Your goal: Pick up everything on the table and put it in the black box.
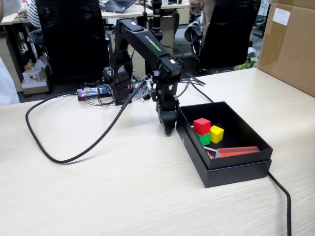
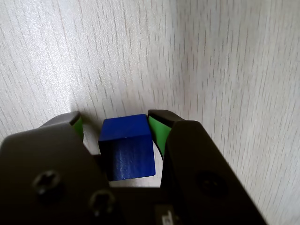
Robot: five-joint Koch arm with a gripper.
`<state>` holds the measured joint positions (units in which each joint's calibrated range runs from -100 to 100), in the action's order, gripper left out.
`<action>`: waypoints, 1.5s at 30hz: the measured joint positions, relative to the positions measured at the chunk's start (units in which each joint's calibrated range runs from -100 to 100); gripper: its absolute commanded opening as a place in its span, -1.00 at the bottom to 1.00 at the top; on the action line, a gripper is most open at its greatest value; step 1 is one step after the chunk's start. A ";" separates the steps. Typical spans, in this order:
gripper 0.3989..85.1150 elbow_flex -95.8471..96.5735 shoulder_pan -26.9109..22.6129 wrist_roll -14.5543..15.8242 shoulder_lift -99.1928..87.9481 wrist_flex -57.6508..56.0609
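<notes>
The pale table (image 1: pixel 98 187) is filling most of the fixed view, and the black box (image 1: pixel 236 169) is sitting at about four o'clock, right beside the down-pointing gripper (image 1: pixel 168 129). Inside it a red cube (image 1: pixel 202 126) is resting on a green cube (image 1: pixel 204 138), a yellow cube (image 1: pixel 216 133) alongside. Only the wrist view is showing the blue cube (image 2: pixel 127 147): it is sitting between the jaws, the right green pad (image 2: pixel 155 131) touching it, the left pad showing a sliver of gap, so a firm clamp cannot be told.
</notes>
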<state>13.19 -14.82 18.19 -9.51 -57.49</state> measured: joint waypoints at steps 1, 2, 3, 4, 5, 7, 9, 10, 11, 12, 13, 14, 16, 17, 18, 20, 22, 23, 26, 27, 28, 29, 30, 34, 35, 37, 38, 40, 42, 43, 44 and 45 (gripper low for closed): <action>-0.51 0.00 0.05 -0.05 0.00 0.08; -0.59 -0.09 0.05 -0.05 0.00 0.08; -0.64 -0.09 0.05 -0.05 0.00 0.08; -0.68 -0.18 0.10 -0.10 0.00 0.08; -0.73 -0.46 0.24 -0.15 -0.13 0.08; -0.74 -0.55 0.68 -0.20 -0.52 0.08; -0.74 -0.46 1.12 -0.29 -1.81 0.08; -0.74 -0.18 1.47 -0.39 -3.37 0.23; -0.74 0.37 1.81 -0.54 -4.92 0.39; -0.74 1.19 2.10 -0.49 -6.60 0.77; -0.74 2.10 2.34 -0.59 -8.80 0.85; -0.74 3.01 2.64 -0.73 -11.52 0.54; -0.74 3.83 3.17 -1.03 -18.51 -0.93; -0.74 3.83 3.32 -1.12 -22.01 -1.94; -0.74 3.74 3.42 -1.32 -25.37 -3.10; -0.74 2.92 3.37 -1.66 -32.75 -7.51; -0.74 -2.56 2.88 -1.66 -33.27 -10.22; -0.74 -2.92 2.88 -1.71 -33.27 -10.14; -0.74 -17.62 1.95 -1.90 -31.33 -11.69; -0.74 -26.38 1.22 -2.44 -26.41 -11.92; -0.74 -26.93 1.17 -2.54 -26.15 -11.92; -0.74 -30.49 0.78 -2.98 -23.17 -11.92; -0.73 -38.06 0.24 -4.00 -16.57 -12.00; -0.73 -51.12 -0.39 -5.57 -2.85 -12.16; -0.73 -53.58 -0.54 -6.01 1.17 -12.23; -0.73 -59.33 -0.83 -6.69 10.23 -12.23; -0.73 -60.43 -0.93 -6.89 13.72 -12.23; -0.73 -64.17 -1.12 -7.13 20.58 -12.23; -0.73 -65.27 -1.37 -7.33 25.24 -12.23; -0.73 -65.18 -1.71 -7.52 29.77 -12.23; -0.73 -65.18 -1.71 -7.52 29.90 -12.23; -0.73 -65.45 -1.95 -7.62 31.20 -12.23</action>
<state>-52.26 -16.78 10.57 21.68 -69.73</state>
